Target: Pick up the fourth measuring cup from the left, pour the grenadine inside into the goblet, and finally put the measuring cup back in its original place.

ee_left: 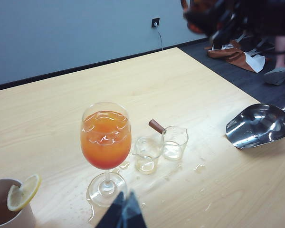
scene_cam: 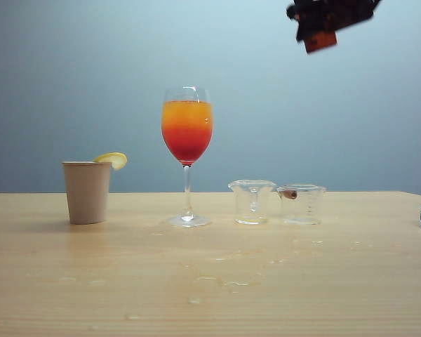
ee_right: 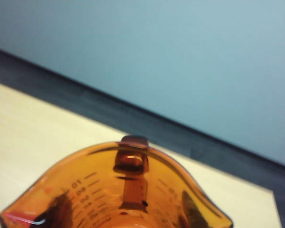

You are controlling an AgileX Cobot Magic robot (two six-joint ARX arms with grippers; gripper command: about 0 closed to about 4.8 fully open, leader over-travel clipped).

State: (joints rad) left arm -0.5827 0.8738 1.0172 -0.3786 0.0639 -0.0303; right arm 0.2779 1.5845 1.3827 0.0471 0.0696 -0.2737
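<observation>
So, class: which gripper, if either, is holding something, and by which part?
The right gripper, high above the table, holds the measuring cup; the hold itself is hidden. The left gripper holds nothing.

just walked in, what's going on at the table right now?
The right gripper is high above the table's right side, holding the fourth measuring cup, which looks amber and close to empty. The goblet already holds an orange drink with a red layer at the bottom, so the grenadine looks poured. Two clear measuring cups stand right of the goblet, a paper cup with a lemon slice to its left. The left gripper hangs near the goblet's foot, holding nothing visible.
</observation>
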